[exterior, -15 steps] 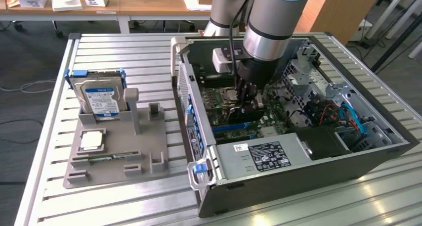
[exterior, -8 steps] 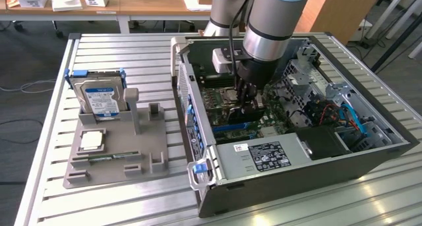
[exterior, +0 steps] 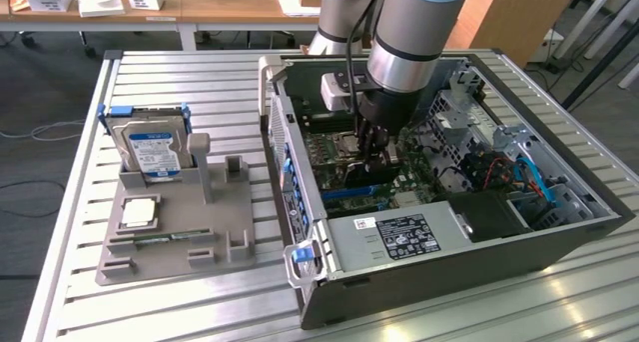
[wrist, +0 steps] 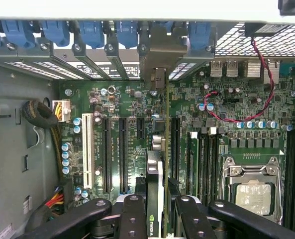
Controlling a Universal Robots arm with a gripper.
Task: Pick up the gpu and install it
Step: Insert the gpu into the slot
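While reaching down into the open computer case (exterior: pixel 479 275), clamps the gpu (wrist: pixel 163 149) in the gripper (wrist: pixel 159 219), narrow grip, black fingers (wrist: pixel 132 214) pressed on both flat faces of the card. Holds gpu upright and edge-on, lined up along the black expansion slots (wrist: pixel 122 149) of the green motherboard (wrist: pixel 222 99), greyish metal end (wrist: pixel 157 55) up against the rear openings beside the blue latches (wrist: pixel 92 32). Cannot tell whether seated in a slot or just above one. Shows a green-logo sticker on the card between the fingers. Places card between a white slot (wrist: pixel 87 149) on one side and the CPU socket (wrist: pixel 251 191) on the other, apart from both. From the exterior view: arm (exterior: pixel 409 43) straight down mid-case, dark card under it just above a blue slot (exterior: pixel 349 194), near the labelled power supply (exterior: pixel 394 237). Outside the case, on the slatted tabletop (exterior: pixel 150 80) toward the exterior view's left: grey holder (exterior: pixel 200 245) with hard drive (exterior: pixel 150 151) standing upright, square chip (exterior: pixel 138 211) lying flat, memory stick (exterior: pixel 164 237) lying in a groove, all well apart from the gripper.
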